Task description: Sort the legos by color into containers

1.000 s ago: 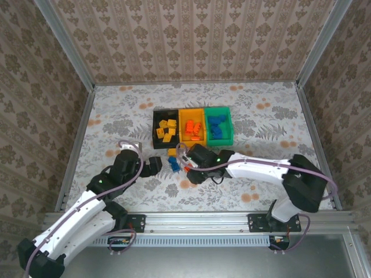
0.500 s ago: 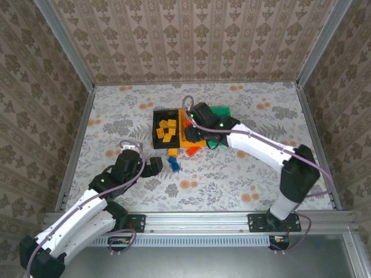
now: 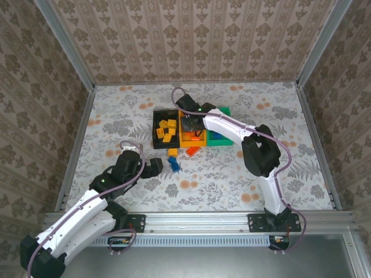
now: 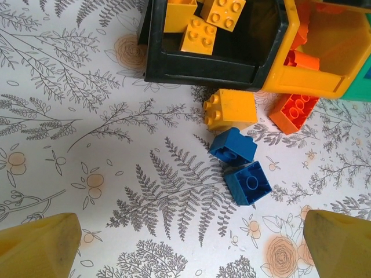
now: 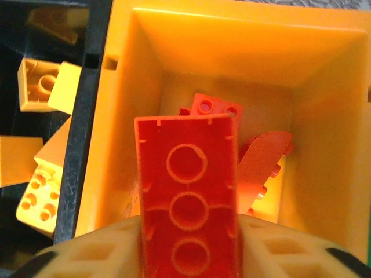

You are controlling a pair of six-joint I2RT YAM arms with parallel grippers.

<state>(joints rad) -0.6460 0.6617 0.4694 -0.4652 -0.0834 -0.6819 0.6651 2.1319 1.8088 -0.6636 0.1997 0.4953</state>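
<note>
Three joined containers stand mid-table: a black bin (image 3: 156, 123) of yellow legos, an orange-yellow bin (image 3: 183, 139) and a green bin (image 3: 222, 141). My right gripper (image 3: 192, 123) hovers over the orange-yellow bin (image 5: 113, 116), opening around a long orange-red lego (image 5: 186, 191) that is still between its fingers, above other orange-red legos (image 5: 264, 156). On the table in front of the bins lie a yellow lego (image 4: 229, 108), two blue legos (image 4: 233, 145) (image 4: 247, 183) and an orange-red lego (image 4: 294, 112). My left gripper (image 4: 185, 249) stands open, low, just short of the blue ones.
The black bin's near wall (image 4: 203, 72) and the orange-yellow bin's corner (image 4: 301, 81) rise right behind the loose legos. Metal rails and patterned walls close in the table. Open flowered tabletop lies left and right of the bins.
My right arm has lifted from the table by the loose legos and swung back over the orange-yellow bin, carrying the orange-red lego. The left arm has stayed put.
</note>
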